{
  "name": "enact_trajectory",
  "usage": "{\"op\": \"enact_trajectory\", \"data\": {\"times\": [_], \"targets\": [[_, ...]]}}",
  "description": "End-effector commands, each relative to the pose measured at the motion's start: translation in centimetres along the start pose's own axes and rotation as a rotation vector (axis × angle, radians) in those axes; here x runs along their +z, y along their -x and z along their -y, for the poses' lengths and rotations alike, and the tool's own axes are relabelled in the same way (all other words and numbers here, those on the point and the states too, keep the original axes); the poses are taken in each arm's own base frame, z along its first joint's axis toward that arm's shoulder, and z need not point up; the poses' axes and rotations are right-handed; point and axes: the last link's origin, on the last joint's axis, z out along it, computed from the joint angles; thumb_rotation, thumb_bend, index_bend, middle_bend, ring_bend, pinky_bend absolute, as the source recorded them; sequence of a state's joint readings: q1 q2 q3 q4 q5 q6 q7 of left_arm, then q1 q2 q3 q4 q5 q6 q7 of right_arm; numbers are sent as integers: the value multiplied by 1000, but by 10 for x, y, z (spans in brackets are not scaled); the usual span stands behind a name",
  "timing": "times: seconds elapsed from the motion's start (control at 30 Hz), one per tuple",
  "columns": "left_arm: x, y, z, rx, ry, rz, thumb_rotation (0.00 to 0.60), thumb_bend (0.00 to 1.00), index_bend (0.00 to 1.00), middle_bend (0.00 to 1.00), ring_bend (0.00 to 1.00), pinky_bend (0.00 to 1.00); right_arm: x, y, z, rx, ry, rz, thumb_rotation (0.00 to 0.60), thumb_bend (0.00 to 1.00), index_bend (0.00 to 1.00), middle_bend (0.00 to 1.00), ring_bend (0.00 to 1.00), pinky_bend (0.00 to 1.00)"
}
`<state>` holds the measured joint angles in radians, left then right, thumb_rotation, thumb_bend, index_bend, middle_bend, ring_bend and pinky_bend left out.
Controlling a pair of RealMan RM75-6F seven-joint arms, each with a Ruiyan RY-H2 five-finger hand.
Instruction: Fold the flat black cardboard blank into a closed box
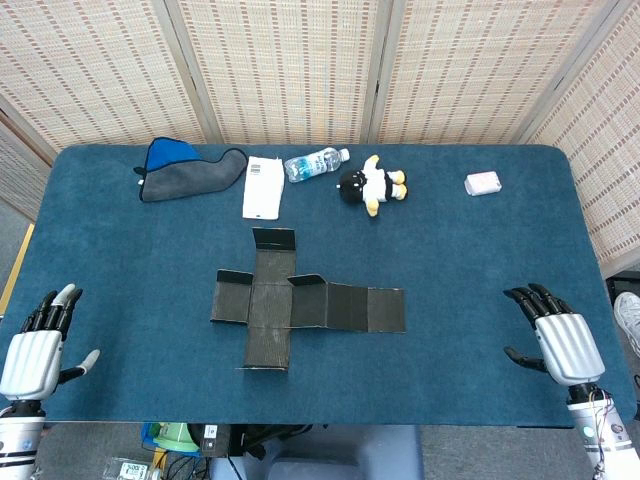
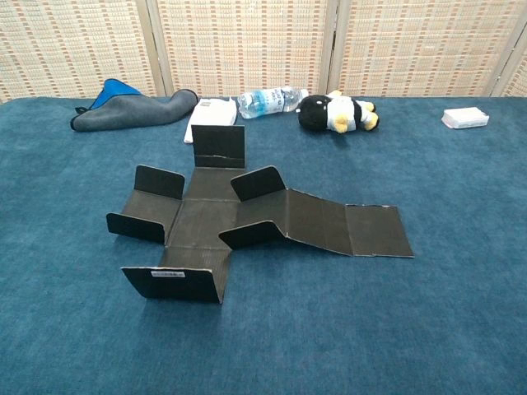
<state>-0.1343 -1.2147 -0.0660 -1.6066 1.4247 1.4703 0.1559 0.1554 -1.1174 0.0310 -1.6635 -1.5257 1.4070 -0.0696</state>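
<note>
Then | black cardboard blank (image 1: 300, 305) lay mid-table, long axis left-right | left hand (image 1: 35, 345) and right hand (image 1: 560, 335) both spread, empty, flanking it, well apart, about equally distant

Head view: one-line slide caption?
Both open robot hands, left and right, flank the unfolded black cardboard blank.

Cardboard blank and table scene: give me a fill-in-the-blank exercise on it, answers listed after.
1. The cardboard blank lies on a table covered in ____ cloth.
2. The blank's long strip of panels reaches toward the robot's ____ hand.
3. Between the water bottle and the small white box lies a plush ____.
4. The left hand holds ____.

Answers: blue; right; toy; nothing
</note>
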Motion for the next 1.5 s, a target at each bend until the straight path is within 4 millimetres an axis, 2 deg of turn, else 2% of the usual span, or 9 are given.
{"op": "enact_trajectory", "data": {"times": [0.03,0.1,0.17,0.23,0.33,0.53,0.7,1.0,1.5], "targets": [[1,1,-1,0,4,4,600,168,32,0,38,180,1,-1,1,-2,-4,-5,600,124,169,211,181,273],[2,1,-2,-1,10,6,600,168,31,0,38,180,2,-2,2,-3,-8,-7,600,127,169,211,249,288],[3,1,-3,-3,16,5,600,168,22,0,39,180,3,-3,5,-3,-23,-7,600,137,169,211,359,358],[4,0,-4,-6,18,2,600,167,6,0,39,180,6,-5,10,-8,-46,-7,600,156,170,211,535,541],[5,0,-4,-7,18,2,600,168,0,0,39,180,12,-4,21,-25,-76,15,600,164,169,211,718,830],[4,1,-6,-12,26,6,600,167,0,0,39,180,38,4,52,-75,-137,105,600,62,115,198,778,988],[3,0,-6,-13,27,8,600,168,0,0,38,180,61,19,88,-61,-166,188,600,4,73,188,787,1000],[2,-1,-9,-23,38,3,600,168,0,0,39,180,92,37,146,-164,-184,277,600,0,73,188,791,1000],[4,2,-9,-33,57,11,600,168,0,0,39,180,121,81,211,-240,-135,376,600,0,73,152,791,1000]]}}
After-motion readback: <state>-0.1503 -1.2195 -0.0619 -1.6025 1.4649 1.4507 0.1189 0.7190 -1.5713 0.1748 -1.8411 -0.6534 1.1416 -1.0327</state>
